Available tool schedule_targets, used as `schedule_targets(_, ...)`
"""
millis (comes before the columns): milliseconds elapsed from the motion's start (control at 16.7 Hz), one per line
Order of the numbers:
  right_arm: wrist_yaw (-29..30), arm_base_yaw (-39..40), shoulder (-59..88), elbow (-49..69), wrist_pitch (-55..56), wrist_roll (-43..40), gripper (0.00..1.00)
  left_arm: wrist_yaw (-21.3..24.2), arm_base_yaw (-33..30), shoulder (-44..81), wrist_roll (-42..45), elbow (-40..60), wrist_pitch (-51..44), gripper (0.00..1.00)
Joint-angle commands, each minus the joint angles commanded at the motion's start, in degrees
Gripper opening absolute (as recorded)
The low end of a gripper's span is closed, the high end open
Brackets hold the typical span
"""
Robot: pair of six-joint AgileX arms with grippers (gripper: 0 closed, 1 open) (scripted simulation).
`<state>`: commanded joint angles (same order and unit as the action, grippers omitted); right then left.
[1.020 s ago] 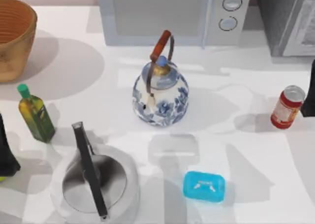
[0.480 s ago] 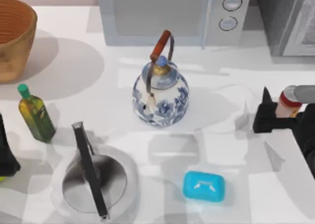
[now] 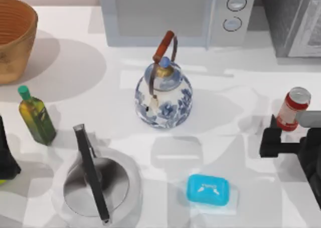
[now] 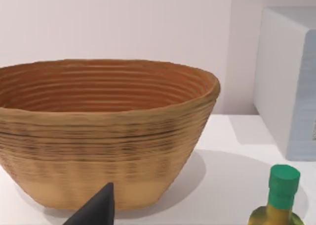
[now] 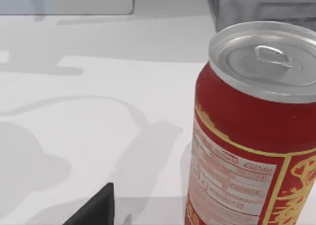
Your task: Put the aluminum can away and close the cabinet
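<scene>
One aluminum can [image 3: 293,108] stands upright near the cabinet [image 3: 293,20]; right gripper [image 3: 281,138] just beside it, fingers' spread unclear; basket [image 3: 15,37] holds nothing; left gripper [image 3: 6,160] parked at the table's left.

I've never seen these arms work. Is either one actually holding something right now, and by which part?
Nothing is held. The right gripper sits open just beside the aluminum can, not gripping it. The left gripper is parked at the table's left edge.
</scene>
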<state>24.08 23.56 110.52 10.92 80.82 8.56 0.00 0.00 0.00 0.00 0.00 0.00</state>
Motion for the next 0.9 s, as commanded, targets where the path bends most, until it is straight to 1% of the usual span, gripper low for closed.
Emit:
schedule_targets(240, -0.1, 0.2, -0.1, 0.3, -0.2, 0.0, 1.0, 0.0, 0.0, 0.0, 0.0, 0.0, 0.0, 1.0)
schedule_targets(480, -0.4, -0.2, 2.0, 4.8, -2.6, -0.2, 1.0, 0.0, 0.0, 0.0, 0.0, 0.0, 0.0, 1.0)
schedule_targets(900, -4.5, -4.9, 8.8, 11.9, -2.5, -1.7, 1.0, 0.0, 0.0, 0.0, 0.0, 0.0, 0.0, 1.0)
